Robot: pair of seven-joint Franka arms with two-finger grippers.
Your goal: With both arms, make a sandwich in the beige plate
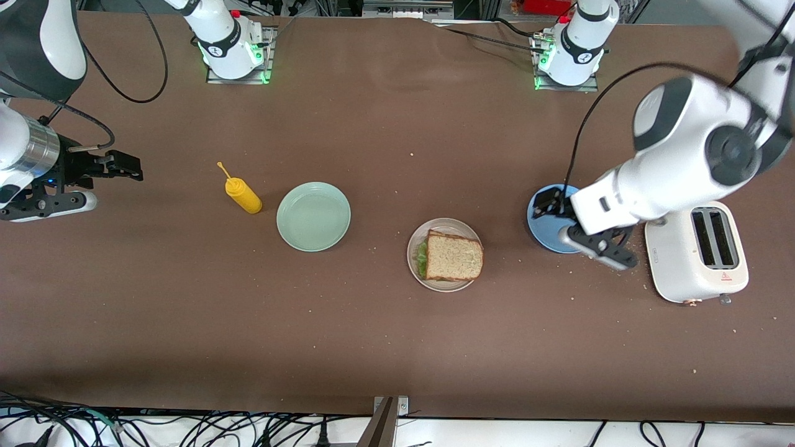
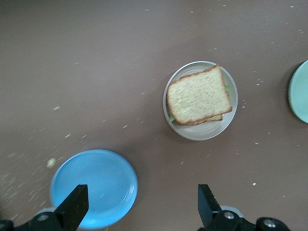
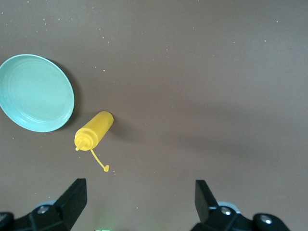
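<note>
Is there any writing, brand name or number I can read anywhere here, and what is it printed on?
No text is readable.
White two-slot toaster: small red triangular logo with tiny lettering below it, too small to read.
White robot arm bases: dark round marks and lettering on the black bands, too small to read.
Yellow squeeze bottle, plates, sandwich: no text.

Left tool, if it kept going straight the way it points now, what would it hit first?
Probably the blue plate: the left tool hangs open over its edge, pointing down. Depth is unclear, so it may meet bare table beside it.
</note>
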